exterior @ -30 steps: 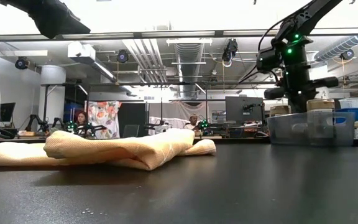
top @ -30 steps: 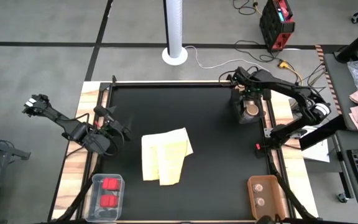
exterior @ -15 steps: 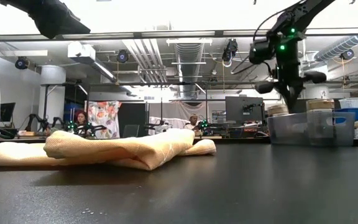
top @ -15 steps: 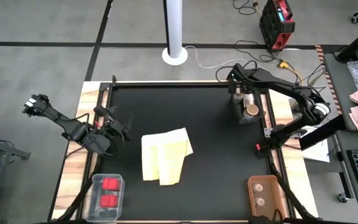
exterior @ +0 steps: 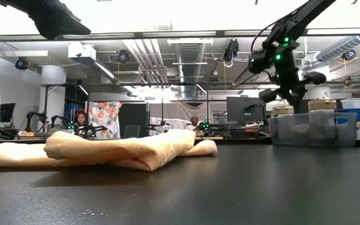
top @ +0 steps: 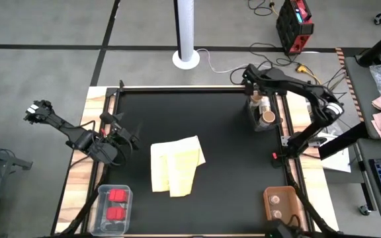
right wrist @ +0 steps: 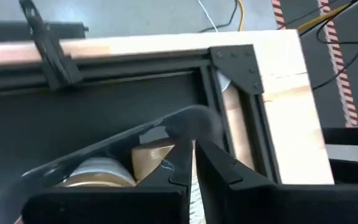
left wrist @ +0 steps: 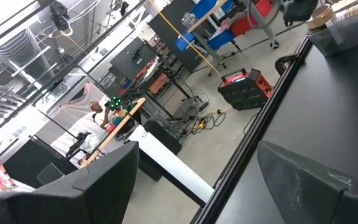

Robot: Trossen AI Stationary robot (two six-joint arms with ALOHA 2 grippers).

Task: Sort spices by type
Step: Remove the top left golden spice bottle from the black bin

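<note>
The right tool (top: 255, 98) hangs clenched and empty just above the clear bin (top: 264, 121) at the counter's (top: 230, 165) far right edge; a tan-topped spice jar (top: 268, 117) sits in that bin, directly below it. The left tool (top: 128, 137) waits released near the left edge.

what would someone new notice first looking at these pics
Probably the folded yellow cloth, lying alone mid-mat on the black table. Next, the right gripper, shut and empty, above the clear bin of tan-topped jars at the far right edge. Then the near corners: red blocks in a clear bin on the left, two pale round ones in a brown tray on the right.
</note>
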